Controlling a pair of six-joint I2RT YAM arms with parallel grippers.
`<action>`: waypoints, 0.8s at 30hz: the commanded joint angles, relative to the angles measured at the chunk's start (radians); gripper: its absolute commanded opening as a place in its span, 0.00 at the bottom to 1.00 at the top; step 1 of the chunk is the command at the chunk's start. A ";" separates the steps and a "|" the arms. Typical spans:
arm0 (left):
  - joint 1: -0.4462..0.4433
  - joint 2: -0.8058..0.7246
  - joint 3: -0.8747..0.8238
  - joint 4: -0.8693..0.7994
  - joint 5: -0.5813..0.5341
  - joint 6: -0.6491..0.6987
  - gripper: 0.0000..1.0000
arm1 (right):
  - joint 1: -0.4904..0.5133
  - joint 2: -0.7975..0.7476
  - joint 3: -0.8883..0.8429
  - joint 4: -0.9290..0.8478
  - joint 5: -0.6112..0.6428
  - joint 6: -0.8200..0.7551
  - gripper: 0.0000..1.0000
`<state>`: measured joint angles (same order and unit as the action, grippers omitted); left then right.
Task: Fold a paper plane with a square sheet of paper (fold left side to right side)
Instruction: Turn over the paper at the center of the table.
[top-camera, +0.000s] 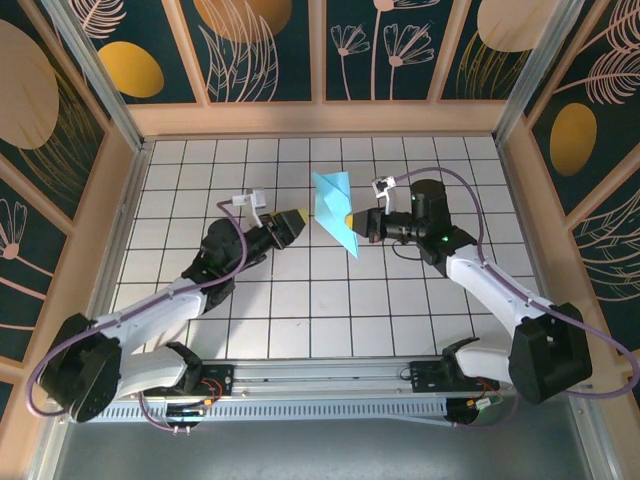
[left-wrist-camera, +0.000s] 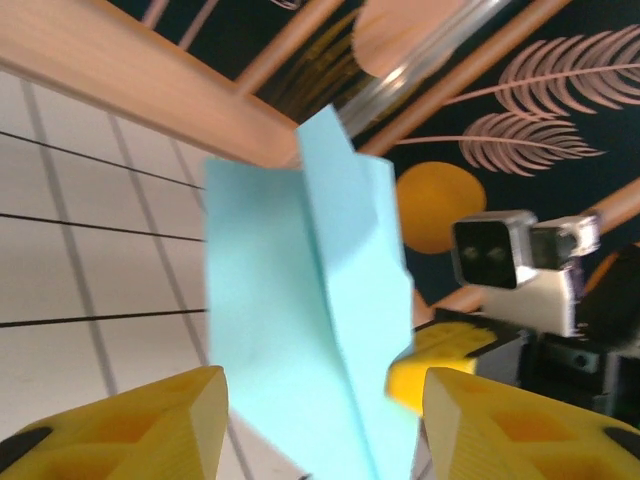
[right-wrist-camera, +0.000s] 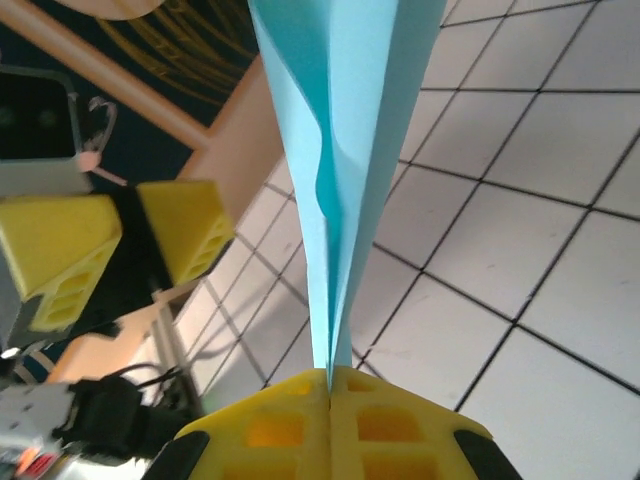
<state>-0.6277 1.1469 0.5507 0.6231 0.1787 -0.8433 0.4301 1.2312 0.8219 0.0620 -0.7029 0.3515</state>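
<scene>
Since the creases look finished, the step seems a one-sided hold above the one tiled surface (top-camera: 300, 320): the single paper plane (top-camera: 333, 208) hangs over its far-centre tiles, clenched at the keel by the right claw (top-camera: 349, 218). Over the surface's centre, the left claw (top-camera: 297, 222) gapes empty. Two claws; next calls for a gentle set-down.

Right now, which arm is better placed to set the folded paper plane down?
Right. The right gripper is shut on the paper plane, holding it up off the table; the left gripper is open and grips nothing.
</scene>
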 joint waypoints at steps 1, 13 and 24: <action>-0.003 -0.097 -0.051 -0.166 -0.178 0.061 0.60 | 0.049 -0.009 0.093 -0.165 0.276 -0.101 0.00; -0.002 -0.381 -0.143 -0.500 -0.449 0.048 0.81 | 0.306 0.295 0.462 -0.603 1.347 -0.169 0.00; -0.001 -0.481 -0.157 -0.723 -0.638 -0.040 0.83 | 0.380 0.593 0.600 -0.729 1.600 -0.182 0.00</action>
<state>-0.6277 0.6846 0.4049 -0.0189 -0.3912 -0.8509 0.7883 1.7634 1.3941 -0.5964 0.7715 0.1799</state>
